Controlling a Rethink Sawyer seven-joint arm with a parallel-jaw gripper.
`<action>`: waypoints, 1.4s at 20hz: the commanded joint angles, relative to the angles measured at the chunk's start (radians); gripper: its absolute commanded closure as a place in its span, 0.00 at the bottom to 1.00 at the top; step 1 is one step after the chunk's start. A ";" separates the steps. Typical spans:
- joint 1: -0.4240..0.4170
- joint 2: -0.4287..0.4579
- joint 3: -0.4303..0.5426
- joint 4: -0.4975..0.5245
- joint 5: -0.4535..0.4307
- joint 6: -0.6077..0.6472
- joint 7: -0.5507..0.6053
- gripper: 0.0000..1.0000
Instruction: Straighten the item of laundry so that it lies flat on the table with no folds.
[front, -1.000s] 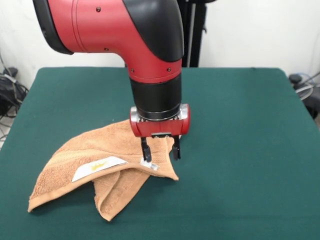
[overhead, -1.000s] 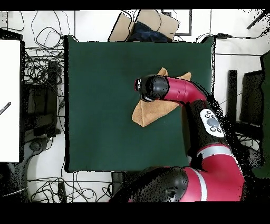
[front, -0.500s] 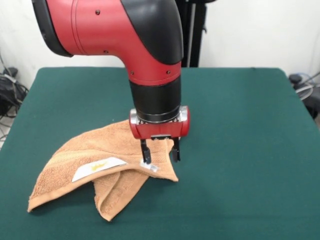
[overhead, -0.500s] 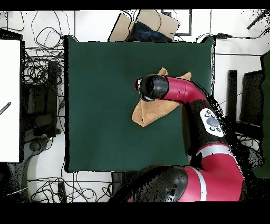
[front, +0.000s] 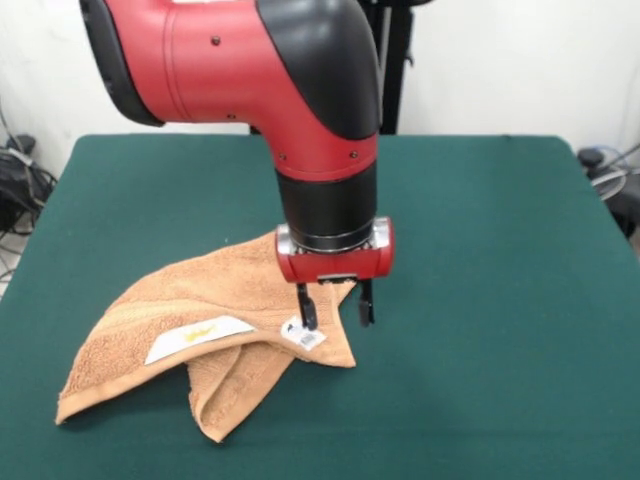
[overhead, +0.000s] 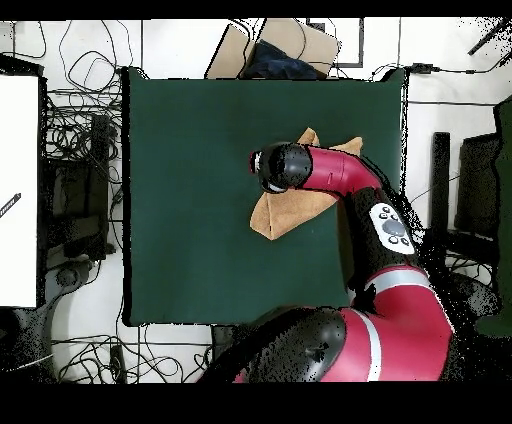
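Pincer (front: 337, 306) open, gripping nothing, fingers pointing down over towel's (front: 190, 330) right corner, one tip by small white tag (front: 303, 336). Towel crumpled and folded on table (front: 480, 260), left of centre in front view, larger tag (front: 196, 337) facing up.

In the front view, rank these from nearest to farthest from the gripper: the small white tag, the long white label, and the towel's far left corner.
1. Small white tag on the peach-orange terry towel, just below the gripper, at its left finger.
2. Long white label, further left on the folded edge.
3. Towel's left corner, low on the dark green table, farthest.
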 joint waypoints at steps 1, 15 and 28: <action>0.053 0.043 0.012 0.045 -0.017 -0.061 0.109 0.00; 0.075 0.010 -0.015 -0.034 -0.045 -0.034 0.060 0.00; 0.082 -0.069 -0.053 -0.108 -0.060 0.148 -0.009 0.00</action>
